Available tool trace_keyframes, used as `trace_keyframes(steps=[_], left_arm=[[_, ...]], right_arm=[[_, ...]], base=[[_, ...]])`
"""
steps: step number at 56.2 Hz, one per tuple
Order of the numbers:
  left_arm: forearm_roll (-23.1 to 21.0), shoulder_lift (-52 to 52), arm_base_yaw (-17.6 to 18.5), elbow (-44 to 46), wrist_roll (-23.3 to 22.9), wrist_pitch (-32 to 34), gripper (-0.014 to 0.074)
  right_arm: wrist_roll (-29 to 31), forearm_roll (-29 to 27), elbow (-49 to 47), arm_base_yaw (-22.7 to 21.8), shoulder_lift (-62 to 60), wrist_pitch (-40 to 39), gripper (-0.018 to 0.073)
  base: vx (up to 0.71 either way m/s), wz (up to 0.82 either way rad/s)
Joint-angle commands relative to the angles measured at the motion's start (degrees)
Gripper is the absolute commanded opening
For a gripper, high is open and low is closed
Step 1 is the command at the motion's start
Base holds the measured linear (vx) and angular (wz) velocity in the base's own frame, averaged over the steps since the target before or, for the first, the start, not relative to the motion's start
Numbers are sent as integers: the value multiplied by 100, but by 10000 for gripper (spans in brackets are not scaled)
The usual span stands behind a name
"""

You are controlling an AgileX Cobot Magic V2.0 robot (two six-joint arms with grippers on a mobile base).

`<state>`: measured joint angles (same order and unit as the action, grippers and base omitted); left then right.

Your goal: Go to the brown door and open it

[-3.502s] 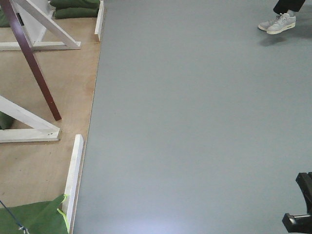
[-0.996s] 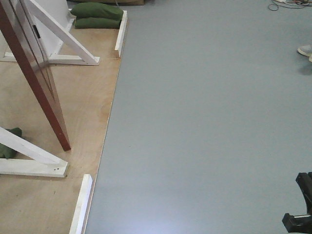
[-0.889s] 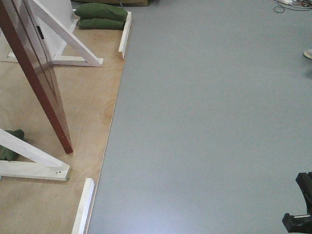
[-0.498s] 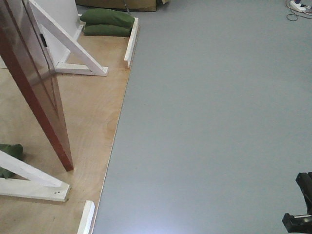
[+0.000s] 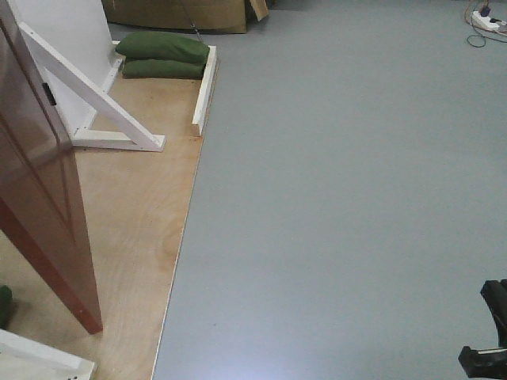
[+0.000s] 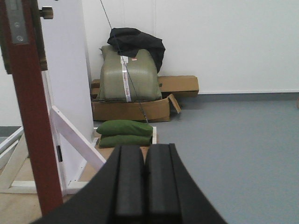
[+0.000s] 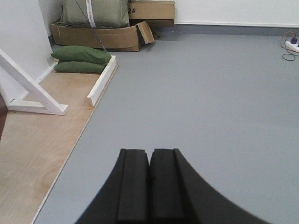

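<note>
While my left hand [image 6: 145, 173] and right hand [image 7: 149, 176] ride with fingers pressed together and empty, the brown door [image 6: 29, 121] stands edge-on just to the left hand's left. Its latch plate [image 6: 17, 21] sits high on that edge, so I'd square the base up beside the door, clear of the white brace [image 6: 77, 140] behind it, before raising an arm.

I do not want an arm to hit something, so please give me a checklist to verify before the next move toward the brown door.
1. Brown door in view: ok, near at the left of the front view.
2. Lever handle visible: not ok; the left wrist view shows a round knob beside the metal plate on the door's edge.
3. Left gripper ready to grasp: not ok, shut and empty.
4. Right gripper ready: not ok, shut and empty.
5. Path over the grey floor to the door: ok, nothing lies in it.
</note>
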<state>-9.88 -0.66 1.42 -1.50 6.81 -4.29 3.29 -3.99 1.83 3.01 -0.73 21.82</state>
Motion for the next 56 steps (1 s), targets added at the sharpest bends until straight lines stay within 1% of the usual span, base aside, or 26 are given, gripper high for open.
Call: trace_keyframes(steps=[1, 32, 56], left_arm=[[-68, -80, 14, 95, -25, 429, -4], [-68, -80, 14, 95, -25, 429, -4], [-68, -80, 14, 95, -25, 429, -4]], right_arm=[[49, 19, 19, 11, -32, -439, 0], [49, 19, 19, 11, -32, -469, 0], [49, 19, 19, 11, -32, -463, 0]], base=[[37, -2], [33, -4], [21, -8]])
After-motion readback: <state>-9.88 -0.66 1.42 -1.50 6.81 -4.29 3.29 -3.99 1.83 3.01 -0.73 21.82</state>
